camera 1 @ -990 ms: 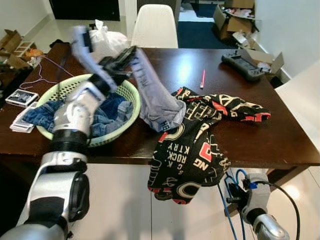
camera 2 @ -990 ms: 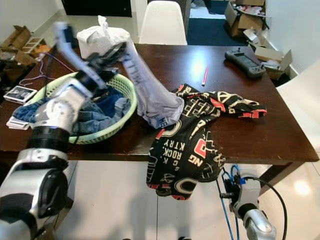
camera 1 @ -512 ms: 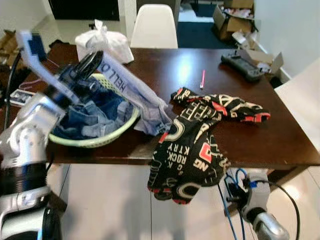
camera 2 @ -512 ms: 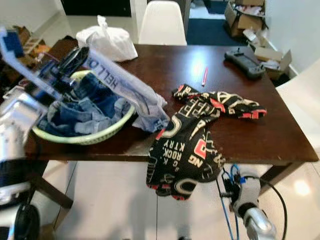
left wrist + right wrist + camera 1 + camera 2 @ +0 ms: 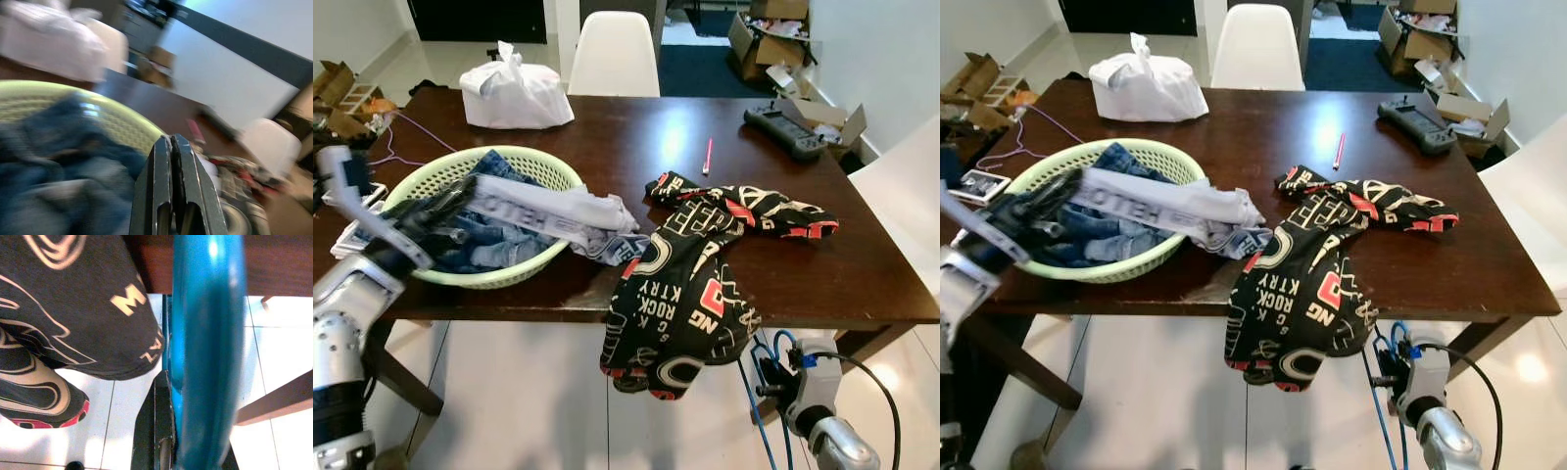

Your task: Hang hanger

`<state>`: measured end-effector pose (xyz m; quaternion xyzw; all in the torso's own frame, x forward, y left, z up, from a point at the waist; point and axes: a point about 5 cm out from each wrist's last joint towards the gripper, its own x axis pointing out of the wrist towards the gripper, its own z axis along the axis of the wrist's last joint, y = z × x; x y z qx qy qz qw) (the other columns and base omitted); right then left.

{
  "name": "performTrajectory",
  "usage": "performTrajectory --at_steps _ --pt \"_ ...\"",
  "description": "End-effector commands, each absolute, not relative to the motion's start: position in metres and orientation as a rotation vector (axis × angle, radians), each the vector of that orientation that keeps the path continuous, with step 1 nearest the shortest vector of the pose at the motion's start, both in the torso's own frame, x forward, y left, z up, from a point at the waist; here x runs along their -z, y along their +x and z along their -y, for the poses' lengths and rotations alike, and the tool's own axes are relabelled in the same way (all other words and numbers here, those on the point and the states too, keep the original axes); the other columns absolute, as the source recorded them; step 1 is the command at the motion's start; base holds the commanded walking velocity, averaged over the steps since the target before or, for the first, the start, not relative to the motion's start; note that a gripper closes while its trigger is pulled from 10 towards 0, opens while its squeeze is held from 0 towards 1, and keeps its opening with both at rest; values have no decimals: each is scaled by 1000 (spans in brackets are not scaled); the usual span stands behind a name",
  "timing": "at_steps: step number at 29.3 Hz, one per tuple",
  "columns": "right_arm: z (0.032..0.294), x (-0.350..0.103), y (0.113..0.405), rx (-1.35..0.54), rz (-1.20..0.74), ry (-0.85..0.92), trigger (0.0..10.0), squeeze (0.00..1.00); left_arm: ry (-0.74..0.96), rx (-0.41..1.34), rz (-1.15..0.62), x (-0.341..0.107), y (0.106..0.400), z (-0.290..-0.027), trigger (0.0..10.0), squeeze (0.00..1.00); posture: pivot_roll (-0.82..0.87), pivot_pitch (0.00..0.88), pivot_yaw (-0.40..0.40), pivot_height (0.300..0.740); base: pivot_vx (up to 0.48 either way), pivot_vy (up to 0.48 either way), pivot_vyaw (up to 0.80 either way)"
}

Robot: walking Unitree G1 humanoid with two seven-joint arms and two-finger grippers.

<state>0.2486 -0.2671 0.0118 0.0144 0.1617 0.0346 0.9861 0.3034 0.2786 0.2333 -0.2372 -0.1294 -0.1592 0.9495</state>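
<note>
Blue hanger (image 5: 205, 347) sits clamped in the right gripper (image 5: 164, 450), low beside the table (image 5: 822, 284) edge near the hanging black printed shirt (image 5: 680, 313). Left gripper (image 5: 171, 161), fingers pressed together, is at the green basket (image 5: 524, 166), which contains denim; a grey waistband garment (image 5: 553, 211) stretches across its rim onto the table.

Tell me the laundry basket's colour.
Pale green laundry basket, clearest in the left eye view.

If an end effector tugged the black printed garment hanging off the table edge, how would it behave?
The black printed garment is probably floppy: it drapes in folds over the table edge. With much of it hanging down, a small pull might slide it to the floor. It looks light.
</note>
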Motion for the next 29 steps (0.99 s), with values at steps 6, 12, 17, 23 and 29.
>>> performTrajectory --at_steps 6,12,17,23,29 --pt "271 -6 241 -58 -353 41 10000 0 -524 64 221 -213 289 -316 0 0 45 189 -10 740 0 0 0" --pt "271 -7 242 -58 -353 41 10000 0 -549 80 217 -212 286 -313 4902 0 46 195 -11 740 0 0 0" --pt "272 -7 242 -59 -355 42 10000 0 -536 142 270 -220 282 -309 10000 1000 48 202 -17 740 0 0 0" --pt "273 -7 241 -61 -356 42 10000 0 -422 225 282 -237 276 -306 10000 1000 48 202 -17 740 0 0 0" --pt "273 -7 241 -61 -358 43 10000 0 141 425 161 -265 261 -283 10000 1000 51 211 -23 740 0 0 0"
